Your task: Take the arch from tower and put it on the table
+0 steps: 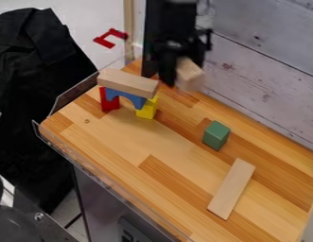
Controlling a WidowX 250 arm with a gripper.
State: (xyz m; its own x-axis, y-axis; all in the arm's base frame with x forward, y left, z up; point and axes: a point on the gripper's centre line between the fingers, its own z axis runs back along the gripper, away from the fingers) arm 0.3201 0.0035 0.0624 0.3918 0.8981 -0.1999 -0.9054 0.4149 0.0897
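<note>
The arch sits within the tower, bridging the red block and yellow block beneath the plank, so its move to the table is yet undone. Just beside the tower, the gripper grasps a wood block; freeing, lifting and placing the arch are left.

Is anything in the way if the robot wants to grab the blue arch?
Yes! A long wooden block lies right on top of the blue arch, so it probably has to come off first. The gripper also seems busy holding another wooden block.
</note>
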